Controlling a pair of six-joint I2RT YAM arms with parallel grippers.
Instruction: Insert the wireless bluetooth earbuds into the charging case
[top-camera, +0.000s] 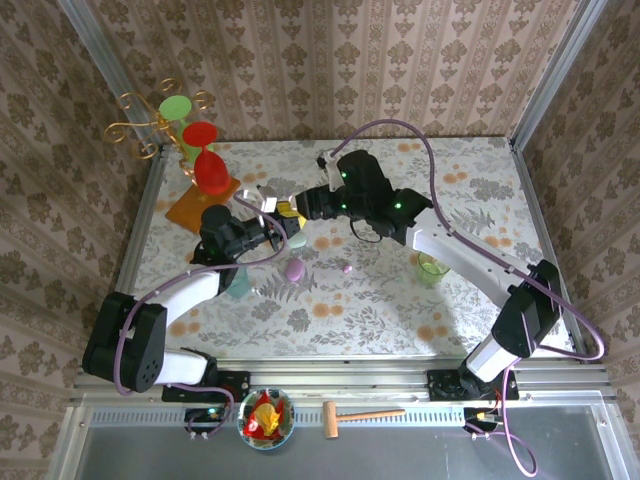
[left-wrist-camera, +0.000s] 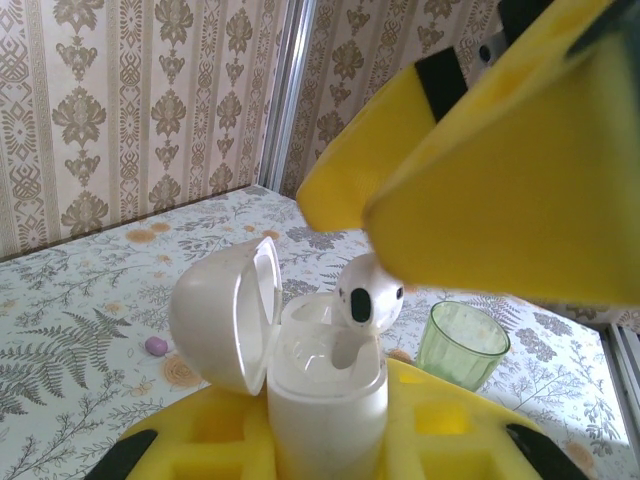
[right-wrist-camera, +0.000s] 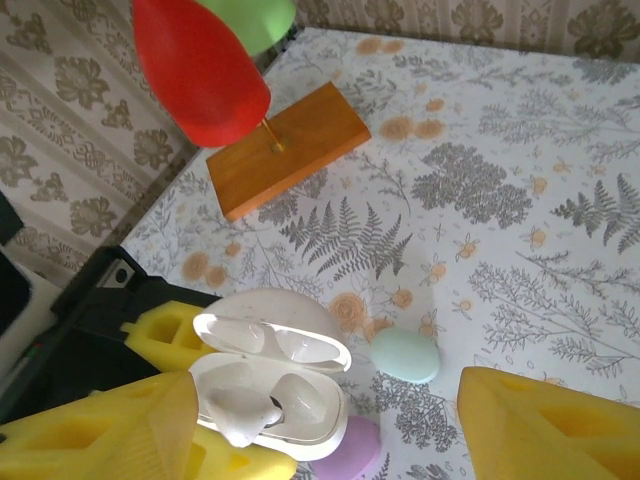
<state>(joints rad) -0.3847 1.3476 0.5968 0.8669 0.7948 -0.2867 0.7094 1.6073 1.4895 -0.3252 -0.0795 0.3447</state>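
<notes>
My left gripper (left-wrist-camera: 328, 425) is shut on a white charging case (left-wrist-camera: 325, 385) and holds it upright, its lid (left-wrist-camera: 225, 310) swung open. A pale earbud (left-wrist-camera: 368, 293) stands with its stem in one slot of the case, its head sticking out. In the right wrist view the same pale earbud (right-wrist-camera: 238, 410) lies in the open case (right-wrist-camera: 290, 390). My right gripper (right-wrist-camera: 328, 398) hangs open just above the case, one yellow finger (right-wrist-camera: 100, 432) close beside the bud. A tiny lilac earbud (top-camera: 347, 268) lies on the table; the left wrist view shows another lilac bud (left-wrist-camera: 156, 345).
A lilac oval case (top-camera: 294, 269) and a mint oval case (right-wrist-camera: 405, 355) lie on the table below the held case. A green glass (top-camera: 432, 268) stands to the right. A wooden base (right-wrist-camera: 285, 150) with red and green shapes stands at the back left.
</notes>
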